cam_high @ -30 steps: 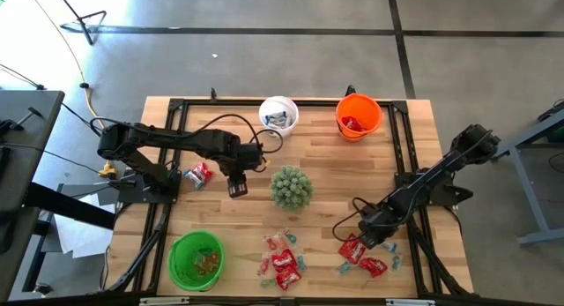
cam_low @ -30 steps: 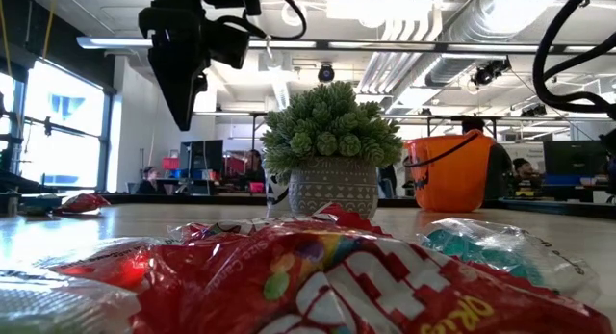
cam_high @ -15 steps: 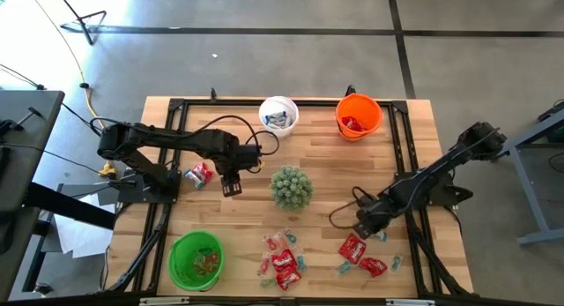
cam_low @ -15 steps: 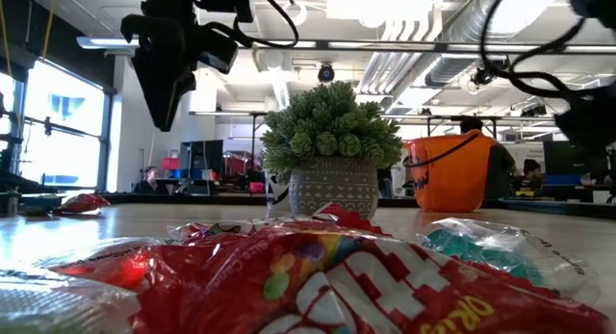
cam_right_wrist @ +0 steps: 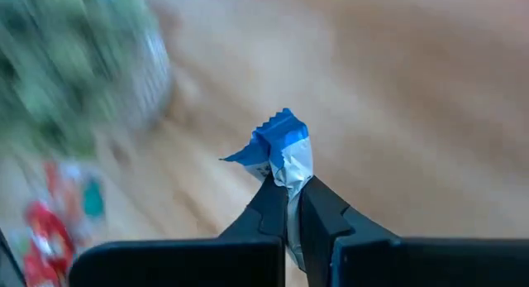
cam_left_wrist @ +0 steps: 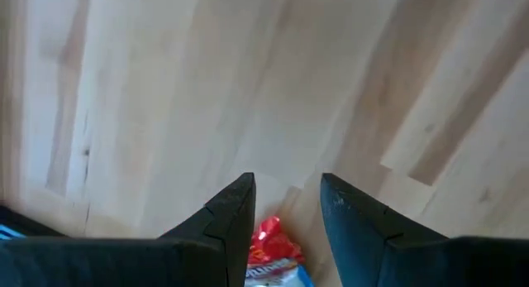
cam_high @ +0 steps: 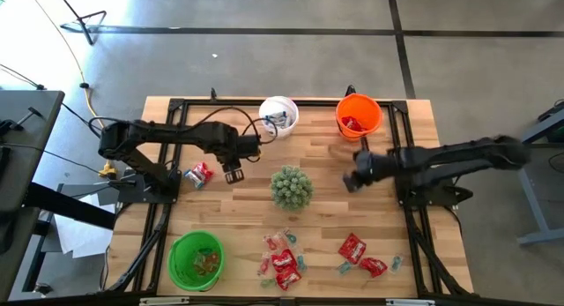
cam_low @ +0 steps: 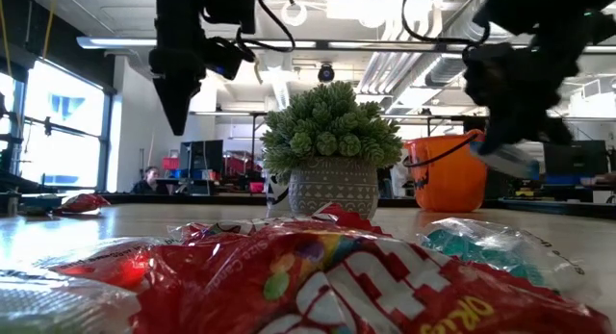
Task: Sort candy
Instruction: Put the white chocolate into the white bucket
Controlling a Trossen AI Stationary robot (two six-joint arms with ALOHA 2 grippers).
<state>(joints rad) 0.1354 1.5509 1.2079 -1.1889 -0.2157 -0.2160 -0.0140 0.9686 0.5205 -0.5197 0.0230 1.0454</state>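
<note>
Swung since the earlier frame from lower right toward centre right, right gripper clamped on blue-and-white candy, white bucket up-left; left gripper parted, centre left.

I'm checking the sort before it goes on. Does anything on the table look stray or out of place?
A red packet and a blue-and-white one lie together by the left arm's base, far from the candy piles at the near edge. The left gripper hovers open beside them. The right gripper is shut on a blue-and-white candy. Nothing looks spilled or damaged.
</note>
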